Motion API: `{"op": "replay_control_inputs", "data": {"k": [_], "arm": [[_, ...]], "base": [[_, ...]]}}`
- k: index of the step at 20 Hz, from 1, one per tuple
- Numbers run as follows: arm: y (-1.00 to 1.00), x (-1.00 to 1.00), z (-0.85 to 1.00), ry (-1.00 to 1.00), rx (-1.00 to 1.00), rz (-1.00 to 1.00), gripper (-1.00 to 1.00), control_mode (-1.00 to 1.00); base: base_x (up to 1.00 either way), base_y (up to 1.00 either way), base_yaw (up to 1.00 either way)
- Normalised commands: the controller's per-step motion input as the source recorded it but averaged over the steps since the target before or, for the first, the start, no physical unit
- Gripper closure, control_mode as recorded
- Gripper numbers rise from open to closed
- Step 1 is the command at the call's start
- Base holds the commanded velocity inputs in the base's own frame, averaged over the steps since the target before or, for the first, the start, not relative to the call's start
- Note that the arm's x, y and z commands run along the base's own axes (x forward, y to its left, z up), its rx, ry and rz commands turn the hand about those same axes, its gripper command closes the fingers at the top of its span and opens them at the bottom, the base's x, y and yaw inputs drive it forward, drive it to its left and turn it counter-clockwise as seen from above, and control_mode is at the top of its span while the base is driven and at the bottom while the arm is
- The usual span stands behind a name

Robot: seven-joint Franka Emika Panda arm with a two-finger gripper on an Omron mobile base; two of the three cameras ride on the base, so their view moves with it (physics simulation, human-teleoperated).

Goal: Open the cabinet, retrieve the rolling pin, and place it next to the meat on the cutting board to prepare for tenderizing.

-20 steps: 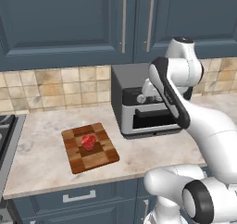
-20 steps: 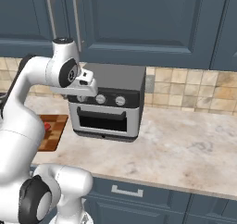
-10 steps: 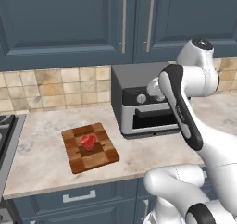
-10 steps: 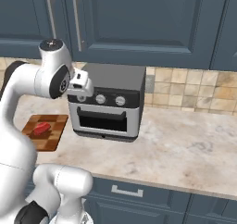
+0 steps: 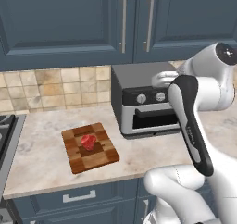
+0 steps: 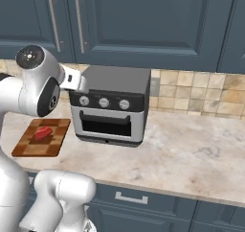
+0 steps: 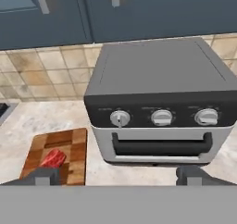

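The cabinet (image 5: 83, 24) hangs above the counter with both doors shut; its silver bar handles (image 5: 123, 22) rise side by side, and it also tops the hand view (image 7: 162, 5). The rolling pin is hidden. On the cutting board (image 5: 99, 159) to the left of the oven lies the red meat (image 5: 88, 141). The right base view shows the same board (image 6: 28, 147) and meat (image 6: 43, 133), as does the hand view with its board (image 7: 69, 142) and meat (image 7: 53, 158). My gripper (image 7: 118, 177) is open, holds nothing, and faces the oven front from some distance, below the cabinet.
A grey toaster oven (image 5: 139, 102) with three knobs stands against the tiled wall, right of the board. Drawers (image 5: 78, 197) with short handles run under the counter edge. A stove edge (image 5: 7, 126) shows at far left. Bare marble counter (image 6: 191, 154) stretches right of the oven.
My arm has swung back from the oven front and towards the side, and now uncovers the board in the right base view. Jaws stay open. Board, meat and cabinet doors have not moved.
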Motion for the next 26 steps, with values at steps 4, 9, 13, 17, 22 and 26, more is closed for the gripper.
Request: {"op": "replay_control_inputs", "data": {"k": [4, 9, 13, 17, 22, 26], "arm": [[0.03, -0.07, 0.59, -0.28, 0.02, -0.06, -1.00, -1.00], [0.00, -0.02, 0.46, -0.29, 0.04, -0.07, -1.00, -1.00], [-0.03, 0.00, 0.42, -0.26, 0.06, -0.05, -1.00, -1.00], [0.00, 0.05, 0.37, -0.23, 0.03, -0.03, -1.00, -1.00], [0.20, 0.07, 0.23, -0.19, 0.00, -0.06, -1.00, -1.00], [0.34, 0.08, 0.05, -0.12, 0.00, -0.10, -1.00, -1.00]], "base": [[0.00, 0.00, 0.00], [0.00, 0.00, 0.00], [0.00, 0.00, 0.00], [0.00, 0.00, 0.00], [0.00, 0.00, 0.00], [0.00, 0.00, 0.00]]}}
